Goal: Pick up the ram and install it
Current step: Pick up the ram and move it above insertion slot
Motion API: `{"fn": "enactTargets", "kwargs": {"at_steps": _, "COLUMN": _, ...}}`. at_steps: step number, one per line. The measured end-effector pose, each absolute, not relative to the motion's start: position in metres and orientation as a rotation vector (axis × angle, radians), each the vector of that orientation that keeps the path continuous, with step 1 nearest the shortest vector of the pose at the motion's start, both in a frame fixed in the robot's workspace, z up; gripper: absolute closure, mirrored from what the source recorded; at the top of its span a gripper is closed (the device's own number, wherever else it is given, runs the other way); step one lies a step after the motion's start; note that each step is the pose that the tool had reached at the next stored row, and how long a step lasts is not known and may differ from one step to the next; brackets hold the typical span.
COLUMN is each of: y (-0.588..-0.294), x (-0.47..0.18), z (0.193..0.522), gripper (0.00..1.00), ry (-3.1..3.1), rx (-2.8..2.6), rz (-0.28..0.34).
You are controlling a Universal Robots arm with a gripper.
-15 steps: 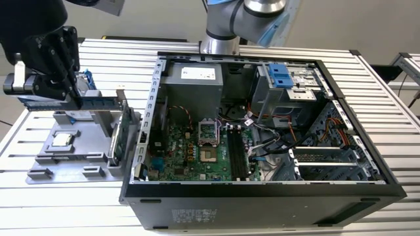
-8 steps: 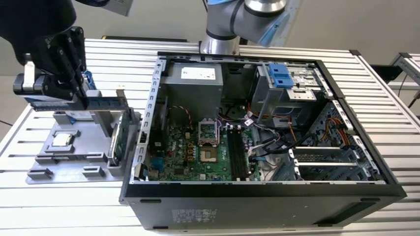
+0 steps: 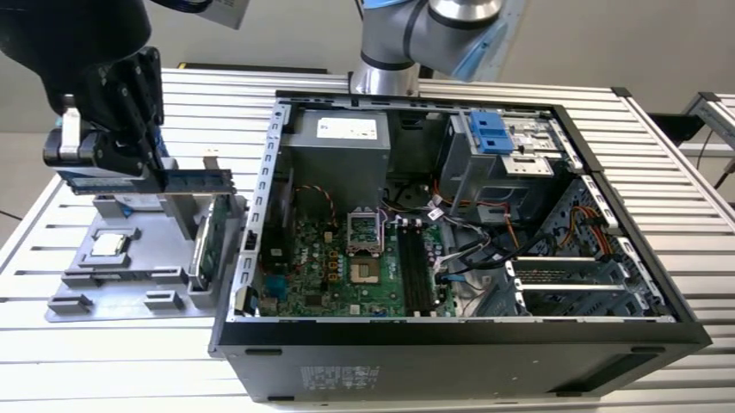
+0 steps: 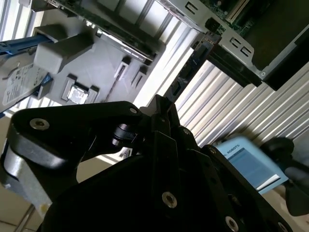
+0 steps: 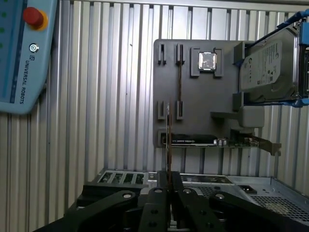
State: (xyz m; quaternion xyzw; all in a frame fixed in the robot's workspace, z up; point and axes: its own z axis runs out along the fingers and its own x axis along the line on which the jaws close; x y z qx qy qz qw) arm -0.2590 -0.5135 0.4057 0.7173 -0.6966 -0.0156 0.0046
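Note:
My gripper [image 3: 129,175] is shut on the ram [image 3: 198,181], a thin, long blue board held level and lifted above the grey parts fixture [image 3: 81,297] at the exterior view's left. The first wrist view shows the ram [image 5: 168,137] edge-on, sticking out from between the black fingers [image 5: 157,193]. In the second wrist view the ram [image 4: 193,65] reaches away from the gripper [image 4: 161,104] over the ribbed table. The black memory slots [image 3: 414,267] lie on the motherboard inside the open computer case [image 3: 460,331], to the exterior view's right of the gripper.
On the fixture [image 5: 193,121] are a green expansion card [image 3: 210,245], a small square processor [image 5: 207,60] and a silver hard drive [image 5: 265,67] with blue rails. A pale blue teach pendant [image 5: 19,53] lies on the ribbed aluminium table [image 3: 115,361]. The arm's base [image 3: 385,77] stands behind the case.

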Motion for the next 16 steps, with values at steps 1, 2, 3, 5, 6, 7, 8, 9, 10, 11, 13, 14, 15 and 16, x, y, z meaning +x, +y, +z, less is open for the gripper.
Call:
{"fn": "enactTargets", "kwargs": {"at_steps": 1, "y": -0.513, "x": -0.258, "z": 0.406, "gripper": 1.0, "ry": -2.182, "rx": 2.247, "rz": -0.049}}
{"fn": "enactTargets", "kwargs": {"at_steps": 2, "y": -0.513, "x": -0.256, "z": 0.406, "gripper": 1.0, "ry": -2.182, "rx": 2.247, "rz": -0.049}}
{"fn": "enactTargets", "kwargs": {"at_steps": 3, "y": -0.513, "x": -0.255, "z": 0.406, "gripper": 1.0, "ry": -2.182, "rx": 2.247, "rz": -0.049}}
{"fn": "enactTargets", "kwargs": {"at_steps": 5, "y": -0.513, "x": -0.252, "z": 0.406, "gripper": 1.0, "ry": -2.182, "rx": 2.247, "rz": -0.049}}
{"fn": "enactTargets", "kwargs": {"at_steps": 6, "y": -0.513, "x": -0.251, "z": 0.406, "gripper": 1.0, "ry": -2.182, "rx": 2.247, "rz": -0.049}}
{"fn": "enactTargets", "kwargs": {"at_steps": 7, "y": -0.513, "x": -0.25, "z": 0.406, "gripper": 1.0, "ry": -2.182, "rx": 2.247, "rz": -0.049}}
{"fn": "enactTargets", "kwargs": {"at_steps": 8, "y": -0.513, "x": -0.249, "z": 0.406, "gripper": 1.0, "ry": -2.182, "rx": 2.247, "rz": -0.049}}
{"fn": "enactTargets", "kwargs": {"at_steps": 9, "y": -0.513, "x": -0.247, "z": 0.406, "gripper": 1.0, "ry": -2.182, "rx": 2.247, "rz": -0.049}}
{"fn": "enactTargets", "kwargs": {"at_steps": 10, "y": -0.513, "x": -0.246, "z": 0.406, "gripper": 1.0, "ry": -2.182, "rx": 2.247, "rz": -0.049}}
{"fn": "enactTargets", "kwargs": {"at_steps": 11, "y": -0.513, "x": -0.244, "z": 0.406, "gripper": 1.0, "ry": -2.182, "rx": 2.247, "rz": -0.049}}
{"fn": "enactTargets", "kwargs": {"at_steps": 13, "y": -0.513, "x": -0.242, "z": 0.406, "gripper": 1.0, "ry": -2.182, "rx": 2.247, "rz": -0.049}}
{"fn": "enactTargets", "kwargs": {"at_steps": 14, "y": -0.513, "x": -0.24, "z": 0.406, "gripper": 1.0, "ry": -2.182, "rx": 2.247, "rz": -0.049}}
{"fn": "enactTargets", "kwargs": {"at_steps": 15, "y": -0.513, "x": -0.239, "z": 0.406, "gripper": 1.0, "ry": -2.182, "rx": 2.247, "rz": -0.049}}
{"fn": "enactTargets", "kwargs": {"at_steps": 16, "y": -0.513, "x": -0.238, "z": 0.406, "gripper": 1.0, "ry": -2.182, "rx": 2.247, "rz": -0.049}}
